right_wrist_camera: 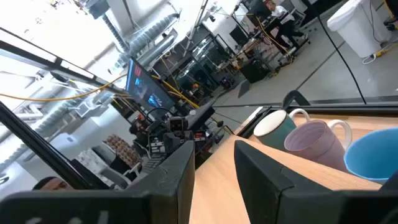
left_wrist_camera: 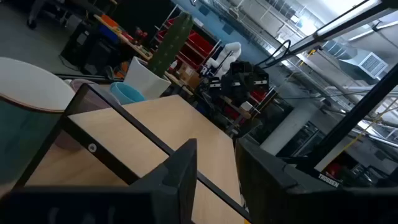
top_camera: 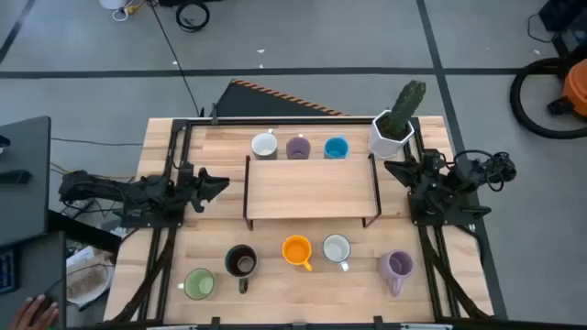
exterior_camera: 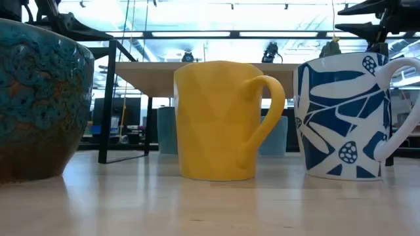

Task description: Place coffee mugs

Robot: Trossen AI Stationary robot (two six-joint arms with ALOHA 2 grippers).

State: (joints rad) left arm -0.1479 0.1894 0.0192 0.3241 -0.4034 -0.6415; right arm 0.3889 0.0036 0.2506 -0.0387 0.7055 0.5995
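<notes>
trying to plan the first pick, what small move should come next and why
Probably swing the right gripper toward the purple mug in the near row and lower over it. Both arms sit parked at the shelf's ends holding nothing, with a gap between each one's fingers. Five mugs stand in front of the shelf, and that one lies on the right arm's side.

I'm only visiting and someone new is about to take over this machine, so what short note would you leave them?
Left pincer and right pincer: open, empty, parked at the table's side edges.
Behind the wooden shelf: white mug, lavender mug, blue mug.
In front: green mug, dark brown mug, orange mug, white patterned mug, purple mug.
Done: no mug on the shelf.
Left: all placing.
</notes>
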